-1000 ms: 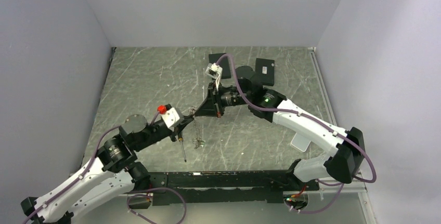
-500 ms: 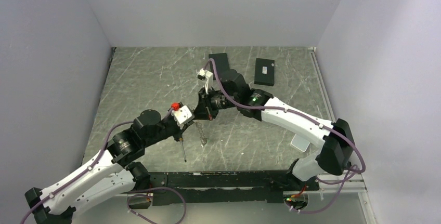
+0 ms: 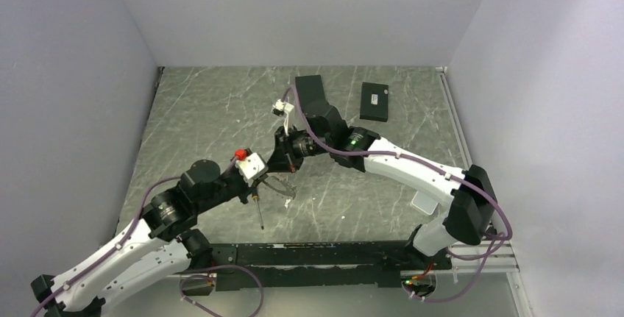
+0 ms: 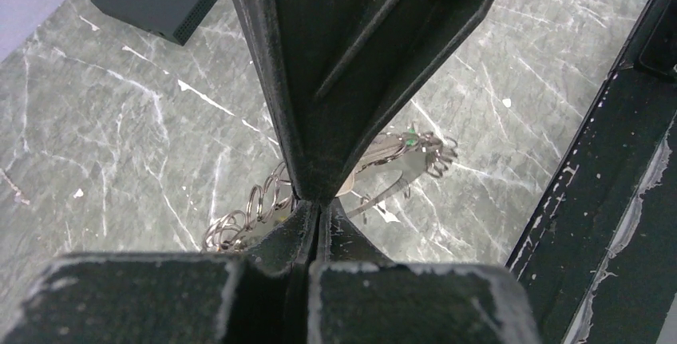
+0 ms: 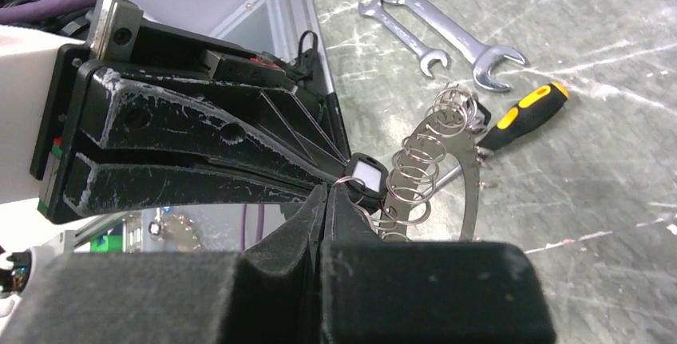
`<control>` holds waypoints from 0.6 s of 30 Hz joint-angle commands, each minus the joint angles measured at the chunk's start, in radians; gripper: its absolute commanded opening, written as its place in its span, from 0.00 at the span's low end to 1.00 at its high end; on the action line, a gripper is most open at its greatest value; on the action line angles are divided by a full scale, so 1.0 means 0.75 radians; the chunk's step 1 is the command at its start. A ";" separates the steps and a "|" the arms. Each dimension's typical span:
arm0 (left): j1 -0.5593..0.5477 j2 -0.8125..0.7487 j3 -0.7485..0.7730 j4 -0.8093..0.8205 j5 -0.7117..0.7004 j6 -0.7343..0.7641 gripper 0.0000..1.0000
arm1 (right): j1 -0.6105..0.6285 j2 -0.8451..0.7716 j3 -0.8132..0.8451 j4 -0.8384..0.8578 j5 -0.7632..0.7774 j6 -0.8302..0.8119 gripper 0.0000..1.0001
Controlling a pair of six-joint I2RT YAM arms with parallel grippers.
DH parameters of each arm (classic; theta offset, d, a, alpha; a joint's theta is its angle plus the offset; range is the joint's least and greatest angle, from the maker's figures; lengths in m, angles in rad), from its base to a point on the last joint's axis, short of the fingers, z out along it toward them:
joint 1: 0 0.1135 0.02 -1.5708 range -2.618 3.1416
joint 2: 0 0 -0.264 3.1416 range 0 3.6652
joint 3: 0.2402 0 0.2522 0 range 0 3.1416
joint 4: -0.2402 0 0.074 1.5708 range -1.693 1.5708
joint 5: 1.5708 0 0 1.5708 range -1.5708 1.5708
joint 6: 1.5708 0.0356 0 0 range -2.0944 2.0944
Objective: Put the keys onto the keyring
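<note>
Left gripper [image 4: 318,208], right gripper [image 5: 326,196]: jaws closed, tip to tip, both pinching the keyring [image 5: 471,192] above the desk [image 5: 607,224] centre. Keys [image 4: 395,155]: bunched on the ring beside the tips. Wrenches [image 5: 435,29], screwdriver [image 5: 527,108]: lying on desk.

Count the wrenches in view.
2. Both lie side by side beyond the screwdriver in the right wrist view: the shorter wrench on the left, the longer wrench on the right. More may be hidden from the cameras.

Screwdriver [image 5: 523,112] and wrenches [image 5: 455,37] near the keyring [image 5: 473,188]; bare tabletop [image 3: 199,111] far left.
</note>
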 commanded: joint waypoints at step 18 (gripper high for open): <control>-0.005 -0.127 0.173 0.112 0.146 -0.074 0.31 | -0.016 -0.044 -0.050 0.113 -0.057 -0.005 0.00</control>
